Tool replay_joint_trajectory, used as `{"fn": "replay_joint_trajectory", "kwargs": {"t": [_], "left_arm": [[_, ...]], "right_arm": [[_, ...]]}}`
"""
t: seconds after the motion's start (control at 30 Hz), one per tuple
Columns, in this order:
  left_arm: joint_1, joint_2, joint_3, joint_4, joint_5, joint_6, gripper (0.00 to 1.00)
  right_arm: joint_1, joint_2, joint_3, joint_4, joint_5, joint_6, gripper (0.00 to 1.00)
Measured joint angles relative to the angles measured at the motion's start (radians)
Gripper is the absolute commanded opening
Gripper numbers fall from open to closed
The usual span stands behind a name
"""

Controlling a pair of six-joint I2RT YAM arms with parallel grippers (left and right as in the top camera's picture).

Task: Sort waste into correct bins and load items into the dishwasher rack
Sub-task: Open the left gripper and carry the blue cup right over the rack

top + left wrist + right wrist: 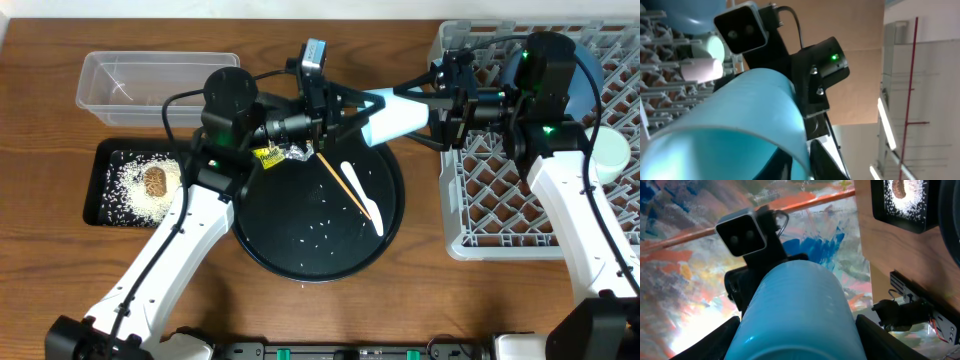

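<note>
The light blue cup [400,118] lies level between both arms, clamped by the right gripper [436,108] beside the dishwasher rack [500,205]; I cannot tell the left gripper's [340,110] grip.

The light blue plastic cup [400,115] is smooth, glossy, faintly ridged. The square grey plastic crate [500,248] looks matt. The round black tray [285,225] is glossy. The brown wooden tabletop [40,260] shows grain. My white arm shells [185,235] are smooth plastic.
</note>
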Motion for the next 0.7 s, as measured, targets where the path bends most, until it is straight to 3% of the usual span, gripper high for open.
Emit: {"fn": "replay_joint_trajectory", "kwargs": {"t": [0.03,0.07,0.5,0.7], "left_arm": [[0.0,0.001,0.0,-0.002,0.0,0.003,0.65],[0.0,0.002,0.0,-0.003,0.0,0.003,0.69],[0.009,0.004,0.0,-0.004,0.024,0.035,0.71],[0.047,0.004,0.0,-0.005,0.057,0.049,0.71]], "right_arm": [[0.0,0.0,0.0,0.0,0.0,0.0,0.63],[0.0,0.0,0.0,0.0,-0.001,0.0,0.63],[-0.01,0.0,0.0,0.101,0.018,0.0,0.62],[-0.08,0.0,0.0,0.129,0.03,0.002,0.54]]}}
